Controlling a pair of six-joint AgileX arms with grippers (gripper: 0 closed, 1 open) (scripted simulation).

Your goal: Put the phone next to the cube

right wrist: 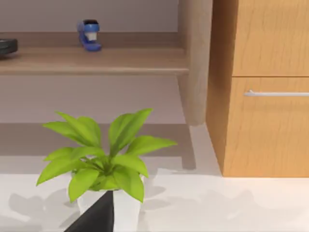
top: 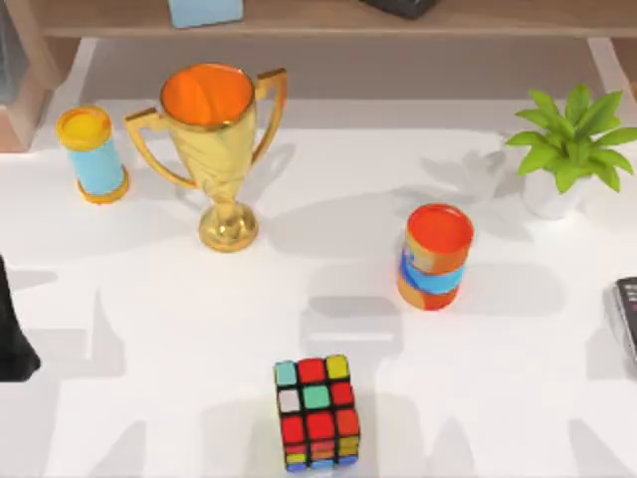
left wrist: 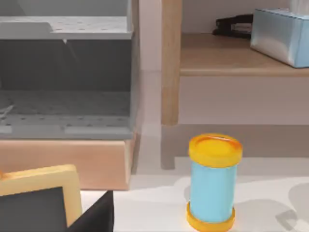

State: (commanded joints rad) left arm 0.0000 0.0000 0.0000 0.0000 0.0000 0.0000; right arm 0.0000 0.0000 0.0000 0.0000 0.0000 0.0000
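Phone pickup looks not yet begun: right gripper, opening can't be told, hangs by the potted plant, w/ phone apparently the dark slab at table's right edge, far from puzzle cube front-centre, so next is reach, grasp, carry left; left arm parked at left edge.

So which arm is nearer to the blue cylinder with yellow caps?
Left. The left arm sits at the table's left edge, near the cylinder; the right gripper is across the table, by the plant.
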